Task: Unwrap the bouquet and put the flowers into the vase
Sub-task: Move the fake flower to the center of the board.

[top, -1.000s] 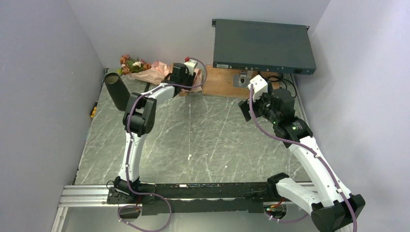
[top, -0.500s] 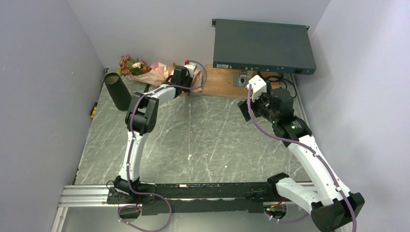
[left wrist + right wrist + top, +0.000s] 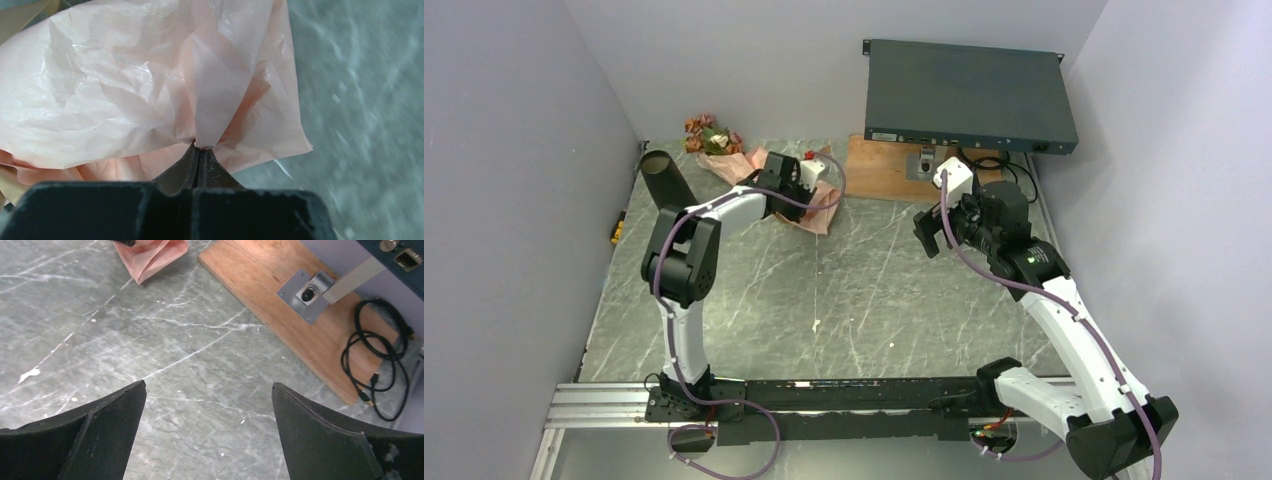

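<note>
Top view, from the left: we see a small yellow-and-black item at the edge of the surface, too small to identify. Next to it the vase, a black tube, stands with its open mouth up, near the far-left corner.

Just right of it and not touching, the bouquet lies on the surface by the back wall. The flowers point at the wall, and the pink paper spreads away from them to the right, under the wrist of the left arm.

In the left wrist view we have the left jaws pressed together, pinching a gathered fold of that crinkled paper. A tan strip shows in the top-left corner.

Further right, a wooden board sits at the back with a dark rack box behind it and a black cable at the board's right end.

The right arm reaches in from the right, and the right jaws stand wide apart with nothing between them, above bare marble. The right wrist view catches a corner of the paper, the board, a metal bracket plate and the coiled cable.
</note>
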Action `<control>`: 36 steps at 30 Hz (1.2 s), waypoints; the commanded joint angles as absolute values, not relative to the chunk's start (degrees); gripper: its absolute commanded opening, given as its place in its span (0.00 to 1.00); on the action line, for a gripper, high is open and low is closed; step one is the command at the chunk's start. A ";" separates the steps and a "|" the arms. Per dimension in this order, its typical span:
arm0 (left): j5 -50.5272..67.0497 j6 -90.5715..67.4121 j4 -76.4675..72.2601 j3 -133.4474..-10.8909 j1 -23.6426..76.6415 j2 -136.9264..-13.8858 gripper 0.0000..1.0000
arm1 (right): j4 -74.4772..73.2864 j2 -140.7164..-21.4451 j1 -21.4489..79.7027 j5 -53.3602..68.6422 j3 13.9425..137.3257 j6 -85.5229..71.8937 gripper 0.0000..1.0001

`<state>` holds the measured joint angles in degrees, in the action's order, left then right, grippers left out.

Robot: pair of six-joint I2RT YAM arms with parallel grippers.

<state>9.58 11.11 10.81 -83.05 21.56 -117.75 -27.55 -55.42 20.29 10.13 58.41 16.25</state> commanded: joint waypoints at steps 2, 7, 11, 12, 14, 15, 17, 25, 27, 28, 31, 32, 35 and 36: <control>21.31 24.45 22.58 -76.32 24.00 -106.59 0.00 | -30.11 -54.79 20.12 14.92 61.12 11.94 0.99; 28.36 41.23 32.33 -66.44 30.20 -97.63 0.00 | -31.91 -51.65 20.13 17.28 59.89 11.51 1.00; 26.22 50.95 34.97 -58.05 37.77 -90.52 0.00 | -33.70 -48.75 20.13 18.38 58.80 11.34 1.00; 25.59 52.06 35.04 -56.41 39.24 -89.12 0.00 | -34.23 -48.14 20.13 18.68 58.48 11.26 1.00; 23.88 53.44 35.62 -54.62 41.61 -87.79 0.00 | -35.33 -46.71 20.12 19.17 57.92 11.04 1.00; 22.97 53.89 36.42 -54.32 42.37 -87.69 0.00 | -35.99 -46.16 20.13 19.60 57.73 10.93 1.00; 20.89 56.19 37.31 -53.73 43.83 -87.56 0.00 | -37.24 -45.18 20.06 20.51 57.15 10.88 1.00; 16.69 68.89 39.38 -51.25 45.66 -84.56 0.00 | -41.58 -44.08 20.13 24.58 55.59 12.72 1.00; 17.25 67.65 39.78 -51.16 45.42 -82.80 0.09 | -41.61 -44.23 20.14 25.49 55.36 13.36 1.00; 18.01 65.90 40.37 -51.74 45.17 -81.85 0.18 | -41.45 -44.44 20.13 26.05 55.23 13.58 1.00; 21.41 58.11 42.77 -55.03 42.90 -78.98 0.41 | -40.72 -45.54 20.21 27.68 54.82 14.57 0.99; 22.64 55.98 44.29 -56.39 41.66 -77.94 0.50 | -40.40 -45.98 20.21 28.01 54.65 14.93 0.99; 25.64 46.88 45.96 -60.39 36.24 -74.98 0.62 | -38.48 -47.46 20.20 29.58 53.96 15.73 0.99; 26.36 44.48 46.45 -61.48 33.85 -74.04 0.63 | -37.43 -48.31 20.21 30.46 53.78 15.81 0.99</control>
